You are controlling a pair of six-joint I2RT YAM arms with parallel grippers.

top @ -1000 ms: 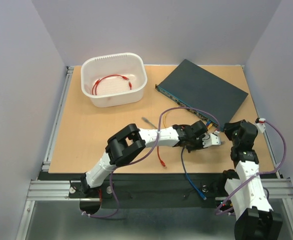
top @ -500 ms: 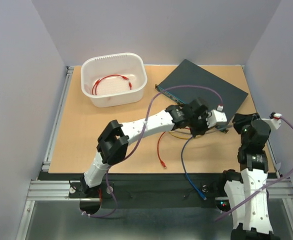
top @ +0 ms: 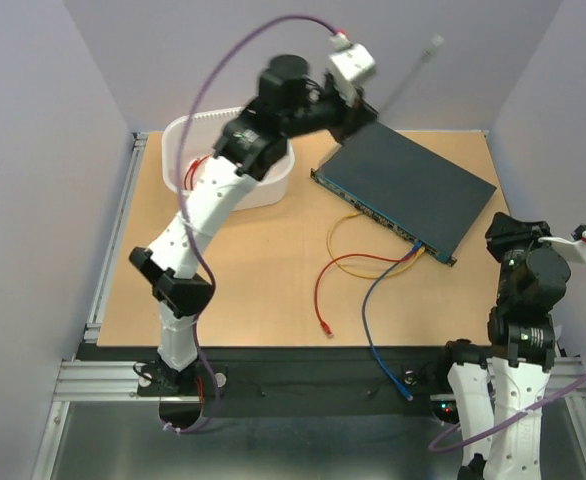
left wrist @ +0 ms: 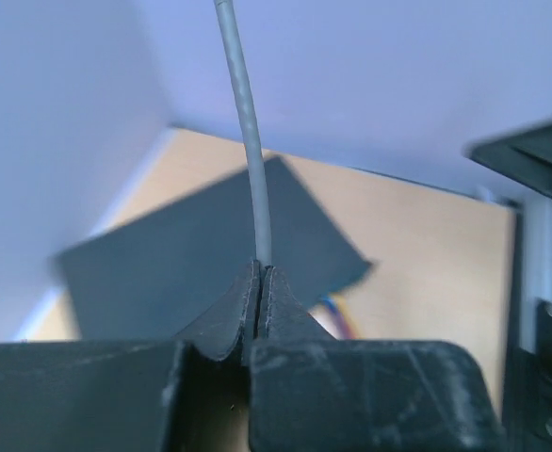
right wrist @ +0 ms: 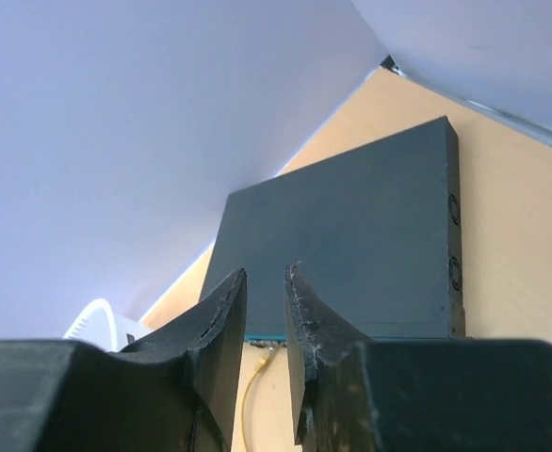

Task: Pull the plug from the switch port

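The switch (top: 405,185) is a flat dark blue-grey box lying at an angle at the back right, also in the left wrist view (left wrist: 191,254) and the right wrist view (right wrist: 351,245). My left gripper (top: 369,108) is raised high above its far left corner, shut on a thin grey cable (left wrist: 248,141). The cable sticks up into the air, and its pale plug (top: 435,42) hangs free of the switch. My right gripper (top: 505,228) hovers off the switch's right end, jaws (right wrist: 267,273) slightly apart with nothing between them.
Yellow (top: 345,262), red (top: 323,290) and blue (top: 373,320) cables run from the switch's front edge across the table; the blue one drops over the near edge. A white tub (top: 188,135) with a red cable inside stands at the back left, partly behind my left arm.
My left arm has swung up and back from the switch's front edge, lifting the grey cable into the air. My right arm has drawn back a little to the right.
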